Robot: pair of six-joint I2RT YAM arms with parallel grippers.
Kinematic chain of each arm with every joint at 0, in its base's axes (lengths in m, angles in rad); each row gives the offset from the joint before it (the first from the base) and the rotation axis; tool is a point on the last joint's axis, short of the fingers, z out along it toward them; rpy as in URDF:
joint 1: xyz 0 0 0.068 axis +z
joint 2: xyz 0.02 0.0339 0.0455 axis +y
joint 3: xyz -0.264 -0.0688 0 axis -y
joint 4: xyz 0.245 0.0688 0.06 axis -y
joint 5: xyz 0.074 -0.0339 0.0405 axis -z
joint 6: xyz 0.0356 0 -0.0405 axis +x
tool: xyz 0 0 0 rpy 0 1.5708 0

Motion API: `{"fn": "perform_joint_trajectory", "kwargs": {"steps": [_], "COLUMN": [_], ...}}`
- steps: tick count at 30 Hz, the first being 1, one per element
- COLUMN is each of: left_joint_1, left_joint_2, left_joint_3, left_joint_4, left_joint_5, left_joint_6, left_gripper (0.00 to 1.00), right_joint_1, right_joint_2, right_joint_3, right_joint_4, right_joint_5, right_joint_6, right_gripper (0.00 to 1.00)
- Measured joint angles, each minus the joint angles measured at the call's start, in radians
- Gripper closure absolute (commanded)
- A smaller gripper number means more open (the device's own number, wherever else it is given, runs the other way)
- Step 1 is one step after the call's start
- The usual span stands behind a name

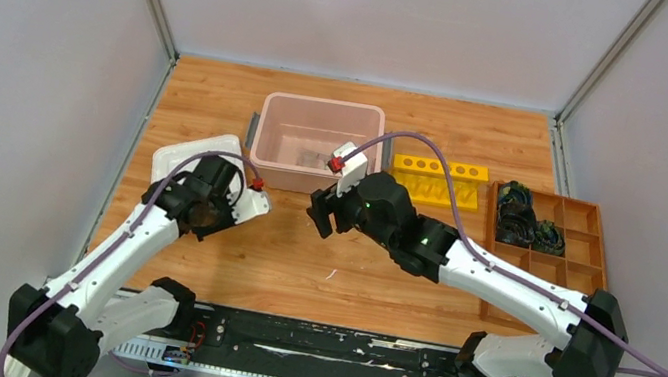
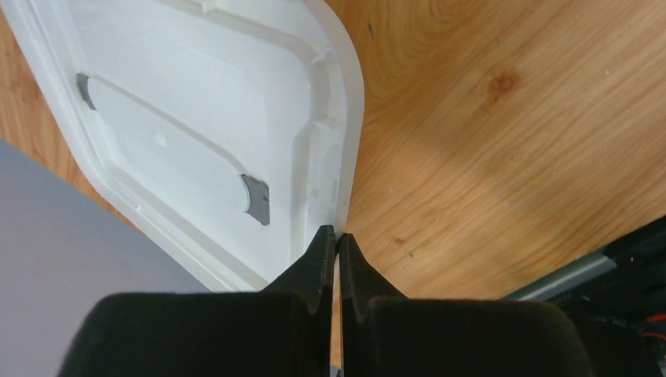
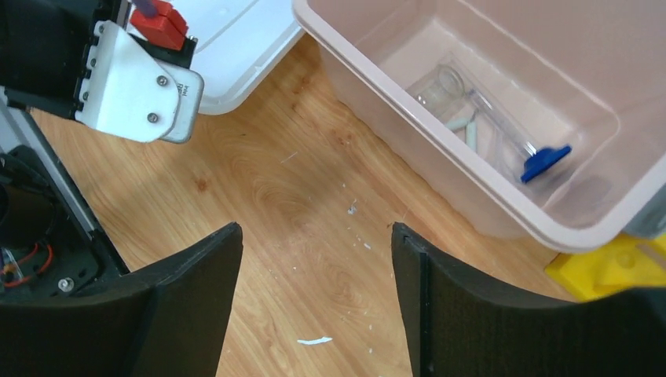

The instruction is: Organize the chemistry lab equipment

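Note:
A pink bin (image 1: 322, 111) stands at the middle back. In the right wrist view the bin (image 3: 393, 118) holds a clear tube with a blue cap (image 3: 542, 161), a small clear cup (image 3: 440, 86) and pale small pieces (image 3: 471, 129). My left gripper (image 1: 207, 214) is shut on the rim of the bin's white lid (image 1: 188, 157), which lies left of the bin. In the left wrist view the left gripper (image 2: 339, 234) pinches the lid (image 2: 196, 118) at its edge. My right gripper (image 1: 324, 212) is open and empty in front of the bin, and it is above bare wood in its wrist view (image 3: 316, 229). No clear tube rack shows.
A yellow rack with holes (image 1: 438, 180) lies right of the bin. A wooden compartment tray (image 1: 583, 250) with black coiled items (image 1: 520, 218) stands at the far right. A small white sliver (image 3: 314, 341) lies on the wood under my right gripper. The left arm's wrist camera (image 3: 137, 86) is close by.

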Motion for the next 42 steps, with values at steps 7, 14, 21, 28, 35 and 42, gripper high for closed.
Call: {"fn": "perform_joint_trajectory", "kwargs": {"steps": [7,14,21,28,35,42], "left_joint_1": [0.0,0.0,0.0,0.0,0.0,0.0], "left_joint_2": [-0.059,-0.099,-0.104,-0.076,-0.073,-0.07], "left_joint_3": [0.104,0.302,0.507,0.669,0.692,0.715], "left_joint_4": [-0.224,-0.376,-0.492,-0.63,-0.687,-0.713], "left_joint_5": [-0.045,-0.035,0.051,0.153,0.237,0.311], "left_joint_6": [0.02,0.013,0.011,0.061,0.121,0.172], "left_gripper": [1.0,1.0,1.0,1.0,1.0,1.0], "right_joint_1": [0.0,-0.002,-0.006,-0.006,0.029,0.082], "right_joint_2": [-0.024,-0.023,0.024,0.134,0.206,0.274], "right_joint_3": [-0.033,-0.047,-0.046,0.024,0.137,0.2], "right_joint_4": [0.094,0.146,0.245,0.319,0.305,0.269], "right_joint_5": [-0.166,-0.348,-0.435,-0.486,-0.52,-0.566], "right_joint_6": [-0.27,-0.556,-0.747,-0.854,-0.977,-1.064], "right_gripper": [0.14,0.11,0.11,0.13,0.13,0.16]}}
